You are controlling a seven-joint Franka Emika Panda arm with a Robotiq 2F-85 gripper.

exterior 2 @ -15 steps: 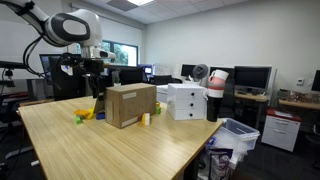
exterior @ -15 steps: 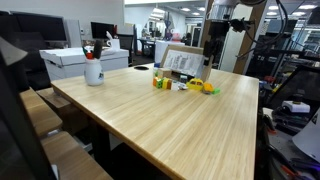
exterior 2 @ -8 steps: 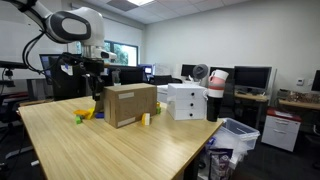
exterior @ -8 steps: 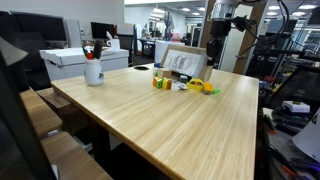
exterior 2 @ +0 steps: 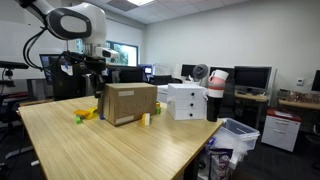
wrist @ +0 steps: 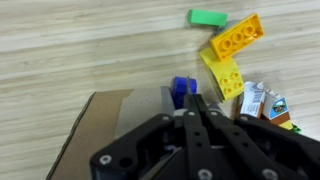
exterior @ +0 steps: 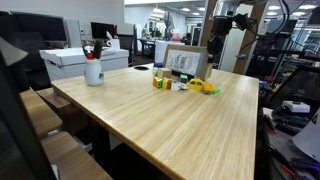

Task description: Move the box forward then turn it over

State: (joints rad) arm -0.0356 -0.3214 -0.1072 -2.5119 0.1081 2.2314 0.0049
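The box stands on its side on the wooden table, its whitish printed inner face showing in one exterior view and its plain tan outside in the other. My gripper hangs at the box's upper end corner. In the wrist view the tan cardboard lies to the left of my gripper. Its fingers are pressed together with nothing visible between them, just beside the box's edge and a blue brick.
Yellow bricks, a green brick and small printed toy cartons lie by the box. A white lidded box and a white cup of pens stand further along the table. Desks and monitors surround it.
The fingers have closed from partly open to pressed together. The arm has barely shifted beside the box, and the box has tipped back a little, while the toys have not moved.
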